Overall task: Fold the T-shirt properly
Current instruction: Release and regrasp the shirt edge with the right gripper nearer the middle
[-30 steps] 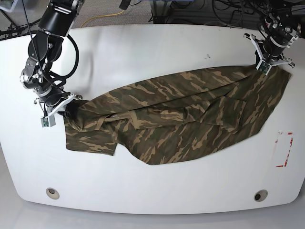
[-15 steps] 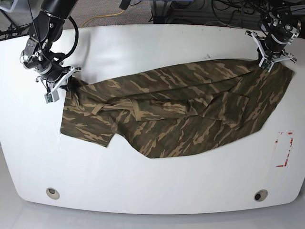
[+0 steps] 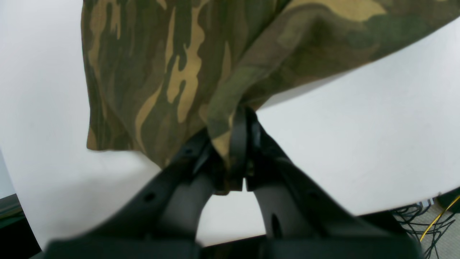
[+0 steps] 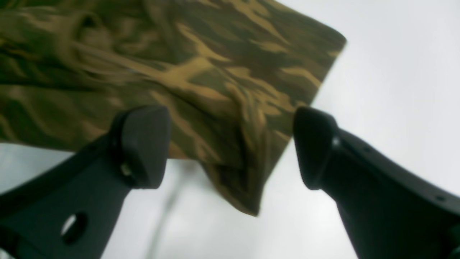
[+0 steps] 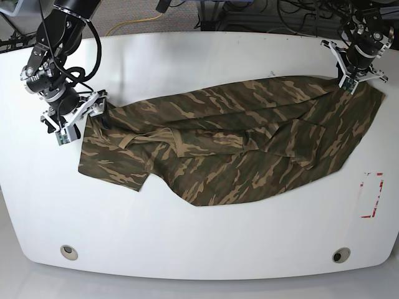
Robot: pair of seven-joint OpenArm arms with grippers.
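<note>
Your left claw (image 3: 237, 144) pinches the camouflage T-shirt (image 5: 230, 146) at its two o'clock corner; your right claw (image 4: 230, 147), jaws spread wide at nine o'clock, grips nothing. The shirt sprawls crumpled across the white counter (image 5: 199, 237).

A white table (image 5: 206, 237) with rounded corners is seen from above. Two round metal-ringed holes are set near its front edge, one at the left (image 5: 69, 251) and one at the right (image 5: 340, 255). A rectangle of red tape (image 5: 372, 195) is marked near the right edge. Beyond the far edge, tangled black cables (image 5: 262, 14) and a yellow cable (image 5: 134, 25) are seen on grey floor.
</note>
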